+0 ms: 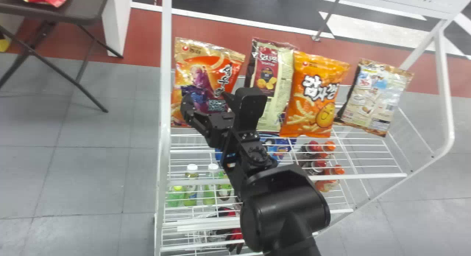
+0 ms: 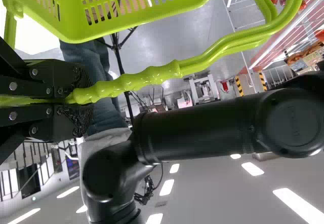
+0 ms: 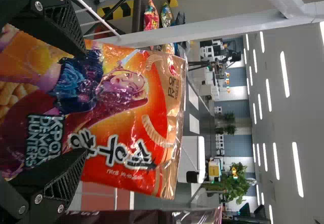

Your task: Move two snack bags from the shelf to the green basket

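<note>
Right wrist view puts the right end effector [image 3: 83, 104] at the orange-red snack bag [image 3: 126, 127], its fingers spread, one toward each side of the packet. That wide stance makes sense: the bag is broad and soft, so taking it by its two sides should spare the puffed front. Whether the pads already touch the film I cannot tell, but I'd judge this to be the lining up for the first grasp. In the head view the same bag stands at the left end of the row on the wire shelf [image 1: 368, 176], beside a cream-and-brown bag [image 1: 274, 101], an orange potato bag [image 1: 312, 97] and one turned back to front [image 1: 375, 97] — all roughly upright, which presents their sides well. The left end effector [image 2: 71, 93] is pinched tight on the ridged handle [image 2: 126, 83] of the green basket [image 2: 195, 1], presumably to keep it ready for the drop. Next should come an even squeeze, then a lift away from the shelf — a loose hold could let the slick film slip.
</note>
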Tool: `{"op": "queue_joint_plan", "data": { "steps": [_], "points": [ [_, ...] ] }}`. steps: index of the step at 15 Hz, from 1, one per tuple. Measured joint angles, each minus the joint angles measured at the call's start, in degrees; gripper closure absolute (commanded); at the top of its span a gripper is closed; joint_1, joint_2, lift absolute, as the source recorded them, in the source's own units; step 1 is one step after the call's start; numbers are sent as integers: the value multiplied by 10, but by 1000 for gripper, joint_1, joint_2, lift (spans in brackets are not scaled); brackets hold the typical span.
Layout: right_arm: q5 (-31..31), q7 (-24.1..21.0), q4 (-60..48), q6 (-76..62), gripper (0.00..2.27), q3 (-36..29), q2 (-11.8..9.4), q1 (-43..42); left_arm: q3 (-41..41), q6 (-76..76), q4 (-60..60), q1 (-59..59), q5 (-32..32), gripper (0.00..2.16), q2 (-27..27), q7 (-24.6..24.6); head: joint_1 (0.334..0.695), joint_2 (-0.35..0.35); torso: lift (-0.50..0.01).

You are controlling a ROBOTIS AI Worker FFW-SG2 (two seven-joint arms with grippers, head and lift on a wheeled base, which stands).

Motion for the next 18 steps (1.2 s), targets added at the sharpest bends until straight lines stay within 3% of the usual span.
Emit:
{"op": "queue_joint_plan", "data": {
  "steps": [2,3,4,6,15,18],
  "points": [
    [1,1,24,12,485,0,0,-25,5,0,0,0,4,2145,1,-3,695,-242,-16],
    [2,3,30,25,758,-1,0,-32,6,0,0,0,5,2145,1,-4,695,-240,-16],
    [3,5,31,34,1325,-2,0,-33,6,0,0,1,6,2145,1,-4,695,-241,-16],
    [1,12,29,55,1932,-5,0,-29,9,0,0,2,8,2145,0,-4,695,-242,-16],
    [-28,81,-69,64,1986,-10,0,34,6,-11,-3,14,8,2145,0,-7,695,-215,-16],
    [-41,85,-145,66,1986,-11,0,83,4,-14,-4,17,7,2145,0,-7,695,-223,-16]
  ]
}}
